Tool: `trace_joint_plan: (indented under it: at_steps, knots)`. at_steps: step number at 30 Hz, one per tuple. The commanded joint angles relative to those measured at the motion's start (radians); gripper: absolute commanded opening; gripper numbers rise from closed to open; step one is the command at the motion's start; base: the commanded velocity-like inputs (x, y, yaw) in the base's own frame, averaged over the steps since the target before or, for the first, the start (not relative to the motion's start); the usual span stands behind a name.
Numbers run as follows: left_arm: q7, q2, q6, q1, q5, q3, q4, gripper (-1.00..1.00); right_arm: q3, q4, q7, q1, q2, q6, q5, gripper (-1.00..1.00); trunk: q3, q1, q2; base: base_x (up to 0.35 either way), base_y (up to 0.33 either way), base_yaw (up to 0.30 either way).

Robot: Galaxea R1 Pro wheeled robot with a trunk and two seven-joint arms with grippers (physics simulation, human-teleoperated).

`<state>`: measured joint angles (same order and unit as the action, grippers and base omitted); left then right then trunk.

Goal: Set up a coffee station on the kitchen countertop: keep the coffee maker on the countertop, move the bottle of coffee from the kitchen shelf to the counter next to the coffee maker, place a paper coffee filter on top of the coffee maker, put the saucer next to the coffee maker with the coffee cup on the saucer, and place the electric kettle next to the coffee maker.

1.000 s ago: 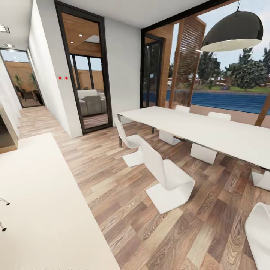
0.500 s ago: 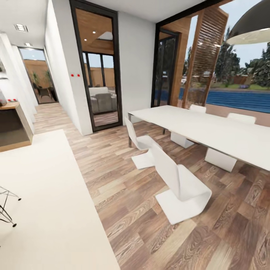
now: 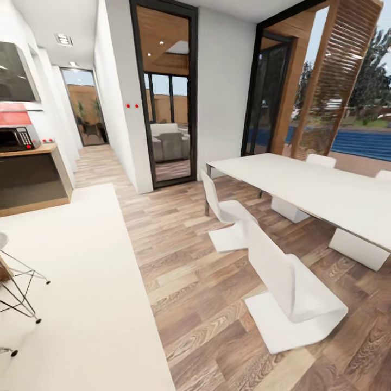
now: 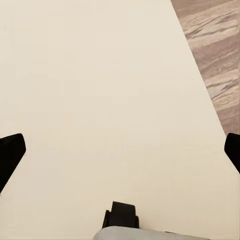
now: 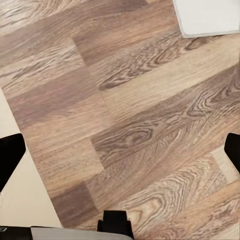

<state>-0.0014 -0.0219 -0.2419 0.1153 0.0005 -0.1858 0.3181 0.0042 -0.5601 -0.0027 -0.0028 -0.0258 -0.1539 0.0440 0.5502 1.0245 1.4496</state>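
While the head view looks across a dining room, none of the coffee things can be made out, so their place cannot be told. A cream rug [image 3: 70,282] covers the floor on the left, meeting wood plank flooring [image 3: 184,282] along a straight edge. A long white table [image 3: 315,190] runs along the right, with white curved chairs [image 3: 293,293] drawn up on its near side and more on the far side. At the far left stands a dark cabinet with a wooden top [image 3: 32,176], carrying a small black appliance with a keypad [image 3: 19,138]; a dark panel hangs on the wall above it. The thin wire legs of a stool [image 3: 19,293] stand on the rug at the left edge. A tall black-framed doorway [image 3: 165,92] opens onto a room with a grey sofa [image 3: 171,144], and glass on the right gives onto a blue pool [image 3: 358,142] beside a wooden slatted screen [image 3: 336,76]. In the left wrist view, the left gripper [image 4: 120,150] hangs over the rug with its dark fingertips [image 4: 10,152] spread wide apart, holding nothing. In the right wrist view, the right gripper [image 5: 120,150] is likewise spread wide and empty above the planks, with the rug's edge to one side and a white chair base [image 5: 207,17] at a corner.
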Motion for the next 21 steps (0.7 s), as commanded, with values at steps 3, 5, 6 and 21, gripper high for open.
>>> trace_joint_plan:
  at_steps: [3, 5, 6, 21]
  knots:
    - [0.0, 0.0, -0.004, 0.001, 0.001, -0.003, -0.001, 1.0, 0.0, 0.0, 0.0, 0.0, 0.0, -0.003, 0.004, 1.0, 0.003, 0.001, 0.0, 0.324, 0.11, 0.246]
    - [0.0, 0.0, -0.004, 0.001, 0.002, -0.003, -0.001, 1.0, 0.0, 0.0, 0.0, 0.0, 0.0, -0.003, 0.004, 1.0, 0.005, 0.001, 0.0, 0.286, 0.195, 0.246]
    - [0.0, 0.0, -0.004, 0.001, 0.002, -0.003, -0.001, 1.0, 0.0, 0.0, 0.0, 0.0, 0.0, -0.003, 0.004, 1.0, 0.006, 0.001, 0.0, 0.249, 0.233, 0.246]
    - [0.0, 0.001, -0.004, 0.001, -0.001, -0.001, -0.001, 1.0, 0.0, 0.0, 0.0, 0.0, 0.0, -0.003, 0.004, 1.0, 0.019, 0.001, 0.0, 0.085, 0.101, 0.246]
